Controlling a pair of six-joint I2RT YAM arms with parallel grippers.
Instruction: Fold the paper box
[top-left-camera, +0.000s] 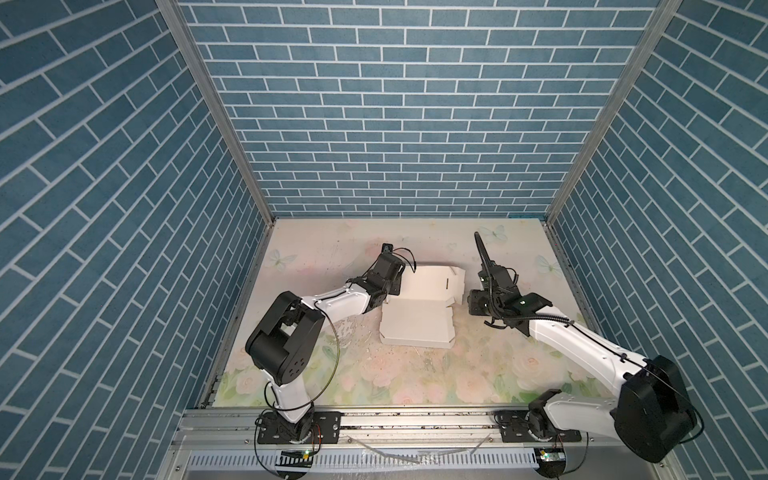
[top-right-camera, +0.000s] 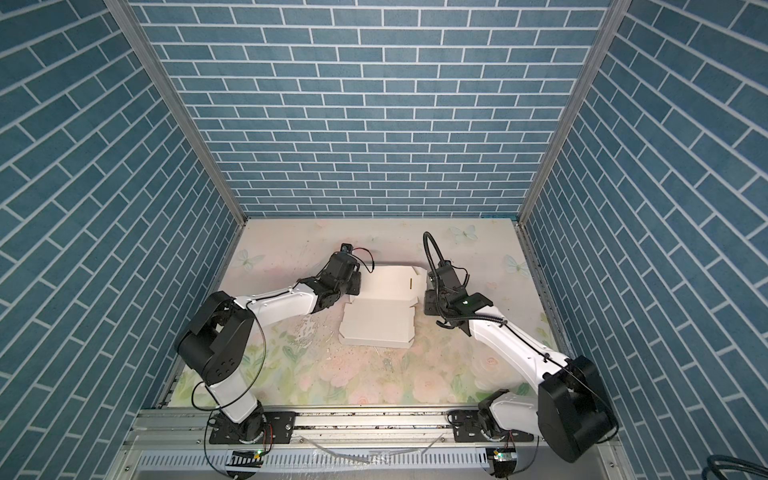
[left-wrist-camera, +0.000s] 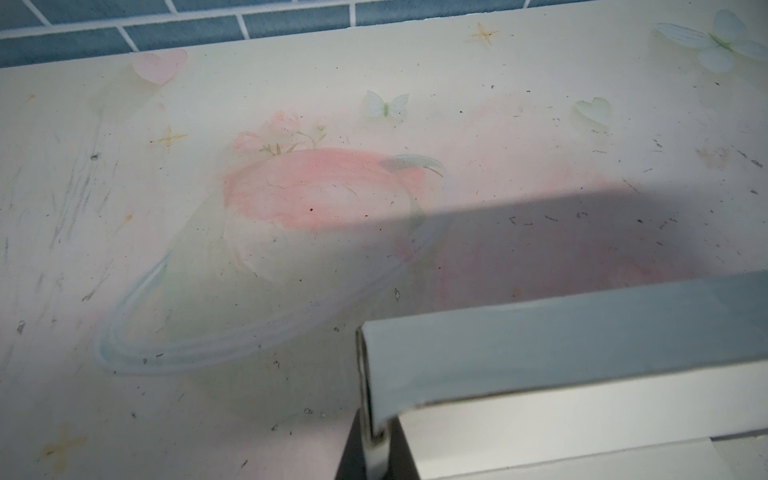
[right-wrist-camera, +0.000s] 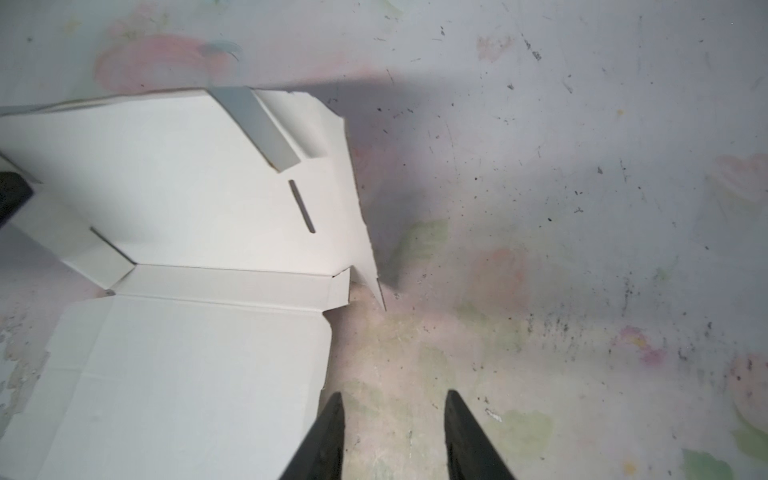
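Observation:
The white paper box (top-left-camera: 415, 324) (top-right-camera: 376, 326) lies half folded in the middle of the table. Its near panel is flat and its far panel (top-left-camera: 432, 282) is tilted up. My left gripper (top-left-camera: 395, 286) (left-wrist-camera: 376, 440) is at the far panel's left edge, shut on a thin side flap (left-wrist-camera: 582, 353) of the box. My right gripper (top-left-camera: 471, 305) (right-wrist-camera: 395, 401) hovers over the mat just off the box's right edge, open with nothing between its fingers (right-wrist-camera: 334, 419). The right wrist view shows the flat panel (right-wrist-camera: 187, 374), a raised side flap and a narrow slot (right-wrist-camera: 301, 205).
A floral mat (top-left-camera: 415, 374) covers the table, scuffed and speckled with dirt. Blue brick walls (top-left-camera: 395, 124) close in three sides. An aluminium rail (top-left-camera: 415, 419) with both arm bases runs along the front. A black cable loop (top-left-camera: 482, 249) stands above the right wrist.

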